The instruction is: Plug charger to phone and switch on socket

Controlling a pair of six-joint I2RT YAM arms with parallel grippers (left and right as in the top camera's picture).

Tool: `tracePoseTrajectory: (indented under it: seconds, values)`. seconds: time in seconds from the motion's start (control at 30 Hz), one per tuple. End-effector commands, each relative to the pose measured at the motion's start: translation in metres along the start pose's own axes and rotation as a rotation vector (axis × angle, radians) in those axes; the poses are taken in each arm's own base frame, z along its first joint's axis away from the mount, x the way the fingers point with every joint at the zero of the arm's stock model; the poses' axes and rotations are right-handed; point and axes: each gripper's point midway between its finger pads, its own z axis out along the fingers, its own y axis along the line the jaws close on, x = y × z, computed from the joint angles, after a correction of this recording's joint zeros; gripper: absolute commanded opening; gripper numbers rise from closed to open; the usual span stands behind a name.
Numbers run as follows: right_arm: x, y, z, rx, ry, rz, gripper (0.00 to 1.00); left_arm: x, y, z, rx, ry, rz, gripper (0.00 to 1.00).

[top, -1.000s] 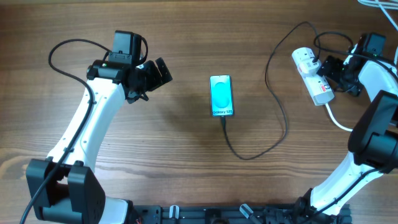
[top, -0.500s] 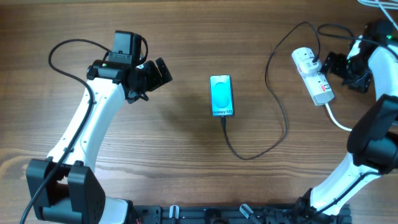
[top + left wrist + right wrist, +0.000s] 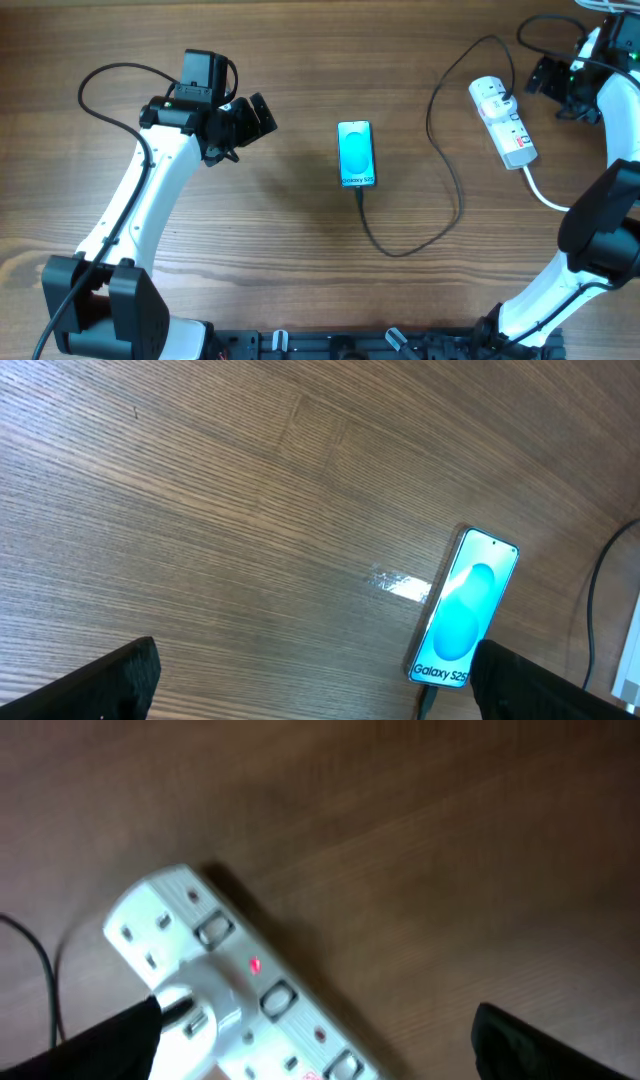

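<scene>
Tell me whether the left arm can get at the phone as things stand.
Probably yes: the left pincer is open, only bare table lies between it and the phone, and the charger trails off the phone's near end, out of the way.

phone [image 3: 357, 153] ctr of table [image 3: 300, 260] | charger [image 3: 455, 190] at phone's near end, loops R | socket [image 3: 503, 122] far R

The left arm [image 3: 150, 195] and right arm [image 3: 612, 110] are each built of white links with black joints. A black camera block [image 3: 203, 72] is mounted behind the left gripper [image 3: 266, 114], and a thin black cable [image 3: 100, 72] is looped from it.
</scene>
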Motion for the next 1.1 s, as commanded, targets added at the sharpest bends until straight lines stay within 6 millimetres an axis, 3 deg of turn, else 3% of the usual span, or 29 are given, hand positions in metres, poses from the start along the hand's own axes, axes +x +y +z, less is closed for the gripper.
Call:
tracePoseTrajectory:
  seconds: [0.0, 0.93, 1.03, 1.07]
  values:
    - [-0.023, 0.009, -0.008, -0.026, -0.089, -0.03, 1.0, -0.001, 0.003, -0.004, -0.007, -0.015, 0.007, 1.0]
    - [-0.025, 0.009, -0.009, -0.027, -0.097, -0.031, 1.0, -0.001, 0.007, -0.004, -0.027, -0.022, 0.006, 1.0]
    - [-0.025, 0.009, -0.009, -0.027, -0.097, -0.031, 1.0, -0.019, 0.013, -0.031, -0.069, -0.155, 0.012, 1.0]
    - [-0.025, 0.009, -0.009, -0.027, -0.097, -0.031, 1.0, -0.026, 0.013, -0.05, -0.071, -0.221, 0.013, 1.0]
